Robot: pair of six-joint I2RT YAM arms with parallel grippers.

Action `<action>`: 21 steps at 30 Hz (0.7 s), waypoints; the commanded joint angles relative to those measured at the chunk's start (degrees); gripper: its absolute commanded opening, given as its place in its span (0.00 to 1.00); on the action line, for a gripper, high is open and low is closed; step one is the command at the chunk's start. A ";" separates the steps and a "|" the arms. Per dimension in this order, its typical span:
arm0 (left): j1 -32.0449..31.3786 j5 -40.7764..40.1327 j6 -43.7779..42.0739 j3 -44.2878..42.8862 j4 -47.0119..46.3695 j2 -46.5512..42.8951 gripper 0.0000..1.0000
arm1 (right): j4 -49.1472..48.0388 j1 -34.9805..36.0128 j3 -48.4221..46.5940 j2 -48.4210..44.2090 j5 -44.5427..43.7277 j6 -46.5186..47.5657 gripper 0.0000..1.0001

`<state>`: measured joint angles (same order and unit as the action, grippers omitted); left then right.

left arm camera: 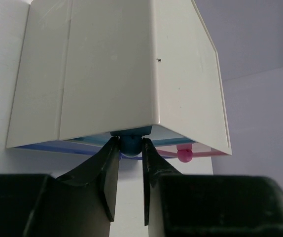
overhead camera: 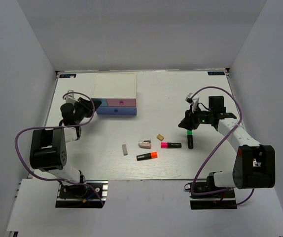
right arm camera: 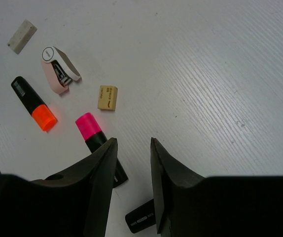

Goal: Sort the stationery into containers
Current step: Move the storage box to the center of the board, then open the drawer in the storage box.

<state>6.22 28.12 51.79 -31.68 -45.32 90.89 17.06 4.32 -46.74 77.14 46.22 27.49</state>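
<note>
We have sorted nothing yet: the drawers of the box [left arm camera: 107, 74] look closed. Our left gripper [left arm camera: 130, 148] pinches the blue knob [left arm camera: 130, 142] between its jaws. Our right gripper [right arm camera: 132, 143] hangs with its jaws spread and empty. The pink highlighter [right arm camera: 89, 129] lies just beside one jaw, with the orange highlighter [right arm camera: 33, 103], tan block [right arm camera: 107, 97] and eraser [right arm camera: 22, 36] farther off, all unsorted.

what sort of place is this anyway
Most likely a robotics lab test cell: a white table boxed in by plain walls, a left arm and right arm bolted at its edge, and highlighters laid out.
</note>
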 commanded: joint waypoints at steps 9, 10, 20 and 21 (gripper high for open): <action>0.29 1.59 -0.55 5.57 -0.47 -4.31 0.05 | 0.43 0.43 -2.04 0.46 0.28 0.73 0.39; 0.29 1.59 -0.55 6.71 -0.47 -4.84 0.05 | 0.34 0.43 -2.13 0.46 0.54 0.73 0.39; 0.29 2.12 -2.22 10.58 4.88 -13.28 0.03 | 0.43 1.04 -2.57 0.99 0.28 0.73 0.39; 0.29 2.12 -2.83 11.28 5.50 -14.07 0.03 | 0.60 1.13 -2.65 0.90 0.45 0.73 0.39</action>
<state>6.31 28.40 51.07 -22.37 -43.64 80.44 17.10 5.06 -47.20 77.76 46.22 27.49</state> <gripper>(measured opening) 0.305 0.393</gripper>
